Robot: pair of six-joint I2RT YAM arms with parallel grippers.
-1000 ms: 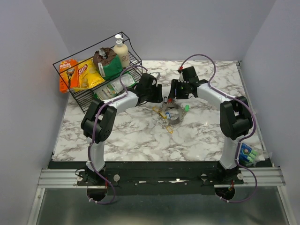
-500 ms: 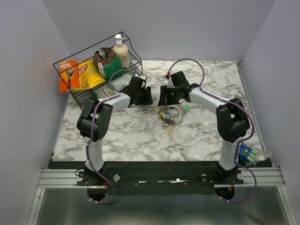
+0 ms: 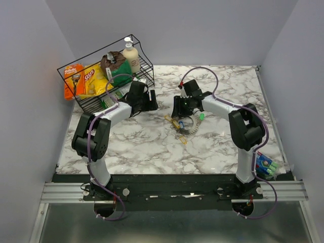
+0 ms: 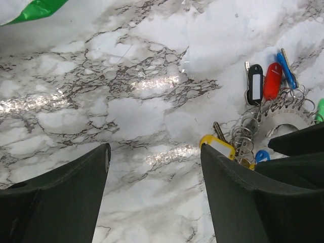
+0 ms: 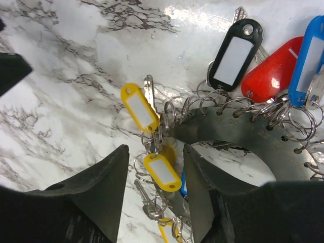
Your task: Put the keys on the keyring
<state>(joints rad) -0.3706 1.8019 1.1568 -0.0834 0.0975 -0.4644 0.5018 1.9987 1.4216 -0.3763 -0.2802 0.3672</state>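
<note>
The keys (image 5: 161,171), tagged yellow, black, red and blue, lie bunched on the marble table (image 3: 126,144), fanned along a flat grey keyring (image 5: 238,134); the right gripper (image 5: 156,149) hangs just over them, jaws released, straddling the yellow tags, grasping nothing; the left gripper (image 4: 154,149) gapes wide over marble beside the bunch, near a wire basket (image 3: 88,104).

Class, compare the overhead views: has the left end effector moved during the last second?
Yes. The left end effector has moved left, away from the keyring and closer to the wire basket.
</note>
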